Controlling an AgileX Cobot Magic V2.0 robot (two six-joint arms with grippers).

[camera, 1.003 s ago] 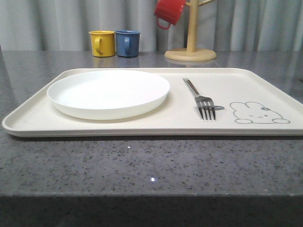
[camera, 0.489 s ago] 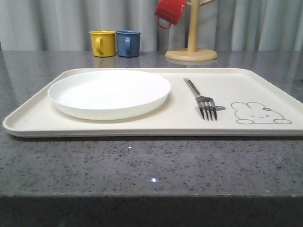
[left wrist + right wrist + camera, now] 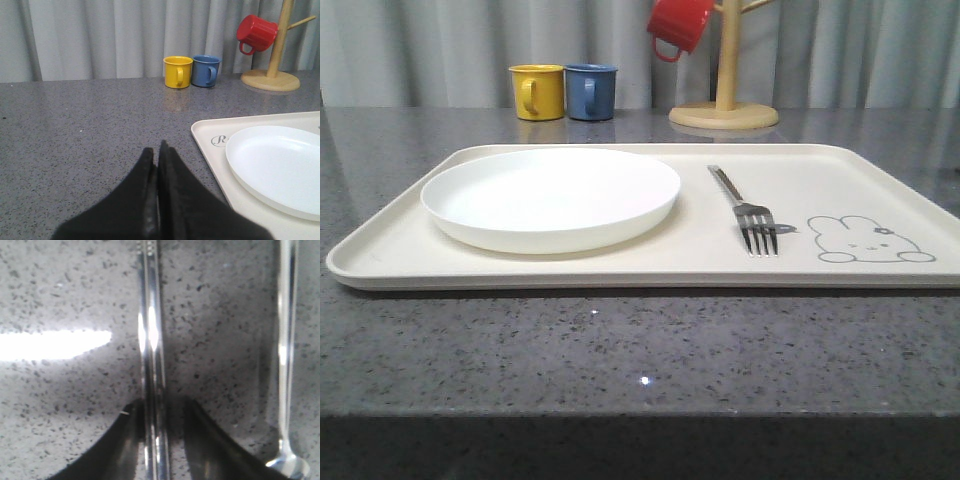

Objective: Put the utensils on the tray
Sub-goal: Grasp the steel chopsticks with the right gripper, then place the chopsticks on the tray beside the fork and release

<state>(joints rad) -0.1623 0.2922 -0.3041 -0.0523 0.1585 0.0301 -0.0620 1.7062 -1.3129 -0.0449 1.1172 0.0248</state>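
Observation:
The cream tray point(image 3: 620, 268) lies across the grey counter and holds a round white plate point(image 3: 550, 195) on its left half. A silver fork point(image 3: 745, 205) rests beside the rabbit drawing. In the left wrist view my left gripper point(image 3: 157, 150) hangs shut and empty over bare counter, just left of the tray's corner point(image 3: 210, 145) and the plate point(image 3: 280, 165). In the right wrist view a pair of metal chopsticks point(image 3: 150, 340) lies on the counter and runs between the fingers of my right gripper point(image 3: 161, 405). This gripper is open, with a gap on one side. A silver spoon point(image 3: 286, 340) lies parallel beside the chopsticks.
A yellow mug point(image 3: 537, 91) and a blue mug point(image 3: 590, 91) stand behind the tray. A red mug point(image 3: 677, 25) hangs on a wooden mug tree point(image 3: 724, 112) at the back. Grey curtains close off the far side.

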